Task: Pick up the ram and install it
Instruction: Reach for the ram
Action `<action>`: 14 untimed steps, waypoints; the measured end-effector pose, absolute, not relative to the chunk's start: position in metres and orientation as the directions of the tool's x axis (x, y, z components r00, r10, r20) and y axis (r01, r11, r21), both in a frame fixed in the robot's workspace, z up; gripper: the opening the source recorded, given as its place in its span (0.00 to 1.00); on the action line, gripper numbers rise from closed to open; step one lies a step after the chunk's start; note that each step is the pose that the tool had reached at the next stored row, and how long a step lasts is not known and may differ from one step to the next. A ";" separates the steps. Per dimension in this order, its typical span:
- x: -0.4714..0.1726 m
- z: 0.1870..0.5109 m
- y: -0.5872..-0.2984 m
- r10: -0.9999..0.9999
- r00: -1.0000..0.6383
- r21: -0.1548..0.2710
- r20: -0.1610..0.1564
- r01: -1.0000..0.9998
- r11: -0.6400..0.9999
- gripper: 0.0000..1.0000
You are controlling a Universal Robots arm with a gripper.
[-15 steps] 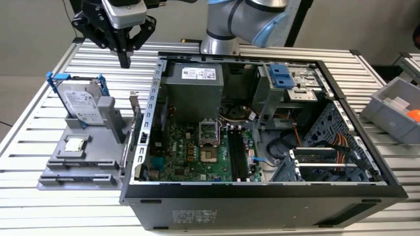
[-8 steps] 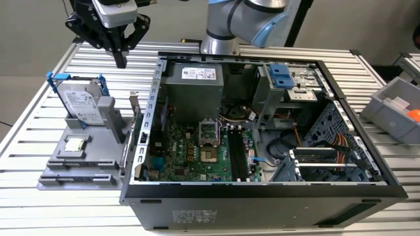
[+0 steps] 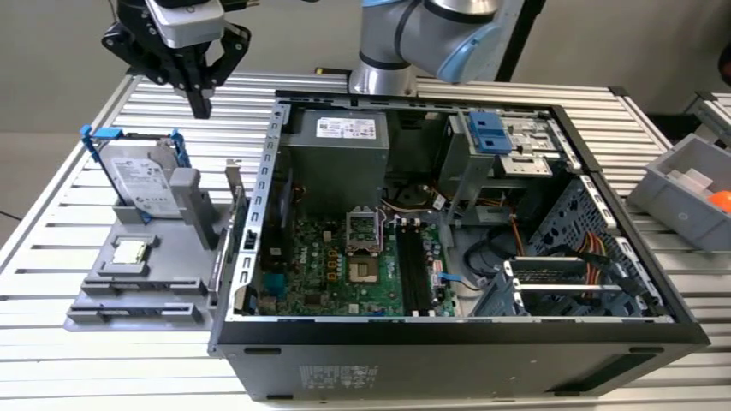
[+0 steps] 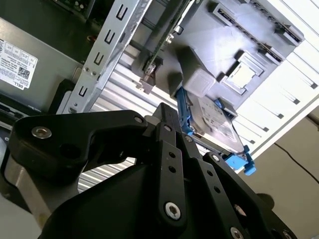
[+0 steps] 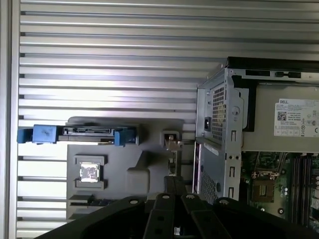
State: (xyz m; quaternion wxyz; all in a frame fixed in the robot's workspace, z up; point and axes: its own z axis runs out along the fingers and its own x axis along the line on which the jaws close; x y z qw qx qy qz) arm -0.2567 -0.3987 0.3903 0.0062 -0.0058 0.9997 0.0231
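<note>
At the exterior view's upper left the hand [image 3: 204, 111] hangs empty, fingers [image 3: 202, 90] pressed together, over the slatted metal bench [image 3: 68, 214]. The ram [image 3: 236, 210] stands on edge in a grey holder [image 3: 143, 287], just beside the open computer case [image 3: 457, 351], whose power supply [image 3: 331, 163] carries a white printed label [image 3: 345, 128].

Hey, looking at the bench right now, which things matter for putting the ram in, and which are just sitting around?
For the job: the ram, standing on edge in the grey holder; the gripper, holding nothing; the memory slots in the open computer case.
Just lying about: the hard drive; the processor chip; the grey bin.
</note>
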 end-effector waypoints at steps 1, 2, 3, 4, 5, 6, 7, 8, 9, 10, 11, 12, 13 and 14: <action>-0.258 0.390 -0.399 -0.011 -1.000 0.046 -0.013 -0.012 0.999 0.00; -0.260 0.390 -0.399 -0.011 -1.000 0.046 -0.013 -0.012 0.999 0.00; -0.261 0.390 -0.399 -0.011 -1.000 0.046 -0.013 -0.012 0.999 0.00; -0.263 0.390 -0.399 -0.011 -1.000 0.046 -0.013 -0.012 0.999 0.00; -0.264 0.390 -0.399 -0.011 -1.000 0.046 -0.013 -0.012 0.999 0.00; -0.265 0.390 -0.399 -0.011 -1.000 0.046 -0.013 -0.012 0.999 0.00; -0.266 0.390 -0.399 -0.011 -1.000 0.046 -0.013 -0.012 0.999 0.00; -0.267 0.390 -0.399 -0.011 -1.000 0.046 -0.013 -0.012 0.999 0.00; -0.268 0.390 -0.399 -0.011 -1.000 0.046 -0.013 -0.012 0.999 0.00; -0.269 0.390 -0.399 -0.011 -1.000 0.046 -0.013 -0.012 0.999 0.00; -0.270 0.390 -0.399 -0.011 -1.000 0.046 -0.013 -0.012 0.999 0.00; -0.271 0.390 -0.399 -0.011 -1.000 0.046 -0.013 -0.012 0.999 0.00; -0.272 0.390 -0.399 -0.011 -1.000 0.046 -0.012 -0.012 0.999 0.00; -0.273 0.390 -0.399 -0.011 -1.000 0.046 -0.012 -0.012 0.999 0.00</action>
